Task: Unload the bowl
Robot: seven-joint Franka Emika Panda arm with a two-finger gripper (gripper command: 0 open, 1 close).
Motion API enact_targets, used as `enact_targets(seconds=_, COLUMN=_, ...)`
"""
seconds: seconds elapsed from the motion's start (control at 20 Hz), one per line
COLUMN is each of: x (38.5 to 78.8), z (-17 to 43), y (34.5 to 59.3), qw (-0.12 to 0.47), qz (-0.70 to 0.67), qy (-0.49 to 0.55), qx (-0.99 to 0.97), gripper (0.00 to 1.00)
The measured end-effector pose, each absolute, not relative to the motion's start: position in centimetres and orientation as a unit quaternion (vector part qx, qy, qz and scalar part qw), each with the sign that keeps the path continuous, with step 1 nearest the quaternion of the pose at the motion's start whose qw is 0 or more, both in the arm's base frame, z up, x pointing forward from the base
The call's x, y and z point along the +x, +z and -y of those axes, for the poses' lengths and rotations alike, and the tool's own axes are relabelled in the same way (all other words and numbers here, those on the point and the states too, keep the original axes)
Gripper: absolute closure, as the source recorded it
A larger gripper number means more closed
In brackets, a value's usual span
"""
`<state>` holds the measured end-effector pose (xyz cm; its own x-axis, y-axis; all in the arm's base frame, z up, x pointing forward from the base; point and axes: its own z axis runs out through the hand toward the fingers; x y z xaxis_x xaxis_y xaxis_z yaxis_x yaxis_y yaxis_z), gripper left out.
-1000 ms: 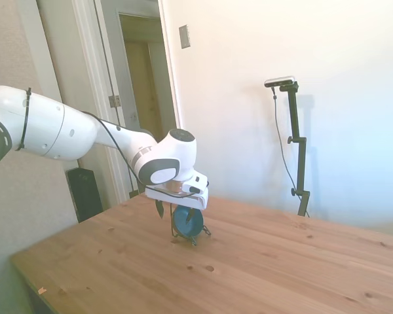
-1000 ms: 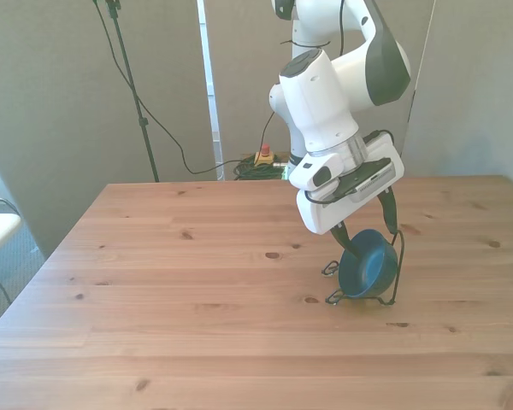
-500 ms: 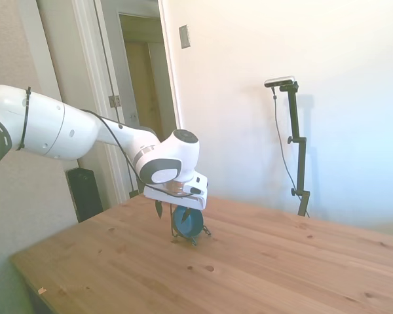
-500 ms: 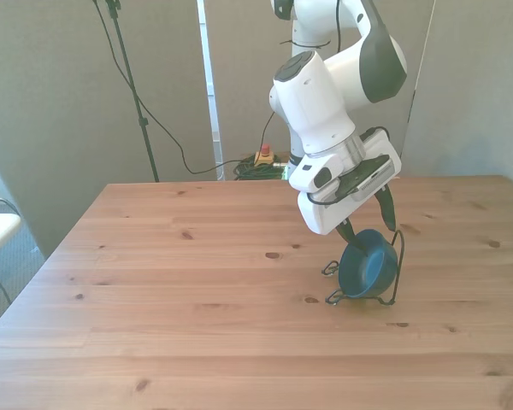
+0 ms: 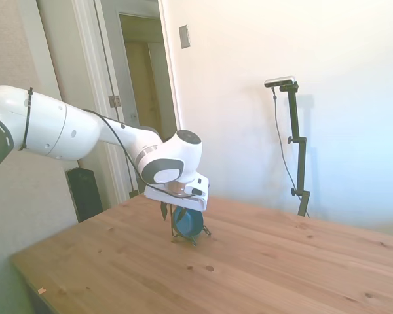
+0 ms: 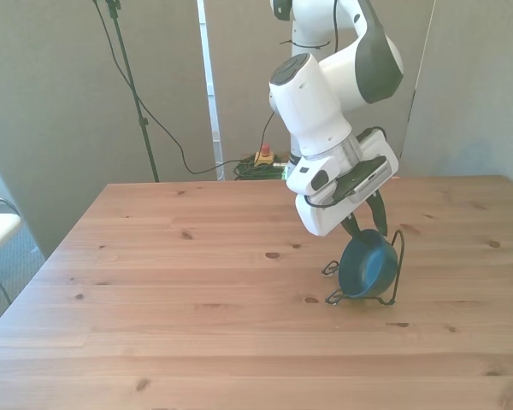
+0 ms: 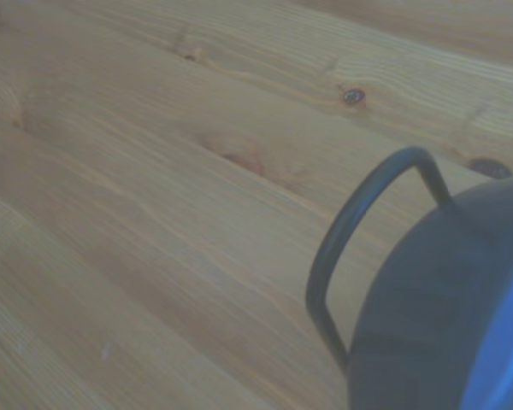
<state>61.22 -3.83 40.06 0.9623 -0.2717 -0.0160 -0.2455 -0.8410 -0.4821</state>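
- Over the last second my end effector (image 6: 369, 229) has crept toward the front view's left and settled closer over the bowl (image 6: 366, 269); in the side view my wrist now sits right above it.
- The 2 fingers look nearer each other in the front view than they did 1 second ago, but they are apart: the side view shows daylight between the nearer finger and the bowl. I judge that I am straddling the upper rim, not clamped on it.
- The bowl itself has not moved. It stands on edge in the wire stand (image 6: 399, 249), on the bench (image 6: 197, 299) toward the front view's right.
- For the task, this means the approach is nearly done and the lift out of the stand is not yet begun.
- The bowl is small, round, dark teal-blue and smooth, with a plain glossy-looking wall, so I expect a slippery grip on a thin rim.
- The stand is thin black wire bent into rounded loops; the wrist view shows 1 loop (image 7: 342, 248) hugging the bowl's curved side (image 7: 445, 325). It looks light and could lift with the bowl.
- The bench is pale knotty wood planks.
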Motion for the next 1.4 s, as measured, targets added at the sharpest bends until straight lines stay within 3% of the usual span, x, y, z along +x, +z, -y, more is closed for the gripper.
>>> enact_targets(seconds=0.3, x=62.2, z=4.3, y=39.6, qw=0.259, qz=-0.134, qy=-0.009, qx=-0.956, gripper=1.0)
enact_targets(seconds=0.8, x=63.0, z=5.7, y=41.0, qw=0.295, qz=-0.139, qy=-0.002, qx=-0.945, gripper=1.0)
enact_targets(seconds=1.15, x=62.6, z=7.3, y=43.5, qw=0.312, qz=-0.146, qy=-0.029, qx=-0.938, gripper=1.0)
enact_targets(seconds=1.4, x=58.4, z=8.3, y=46.3, qw=0.319, qz=-0.134, qy=-0.037, qx=-0.937, gripper=1.0)
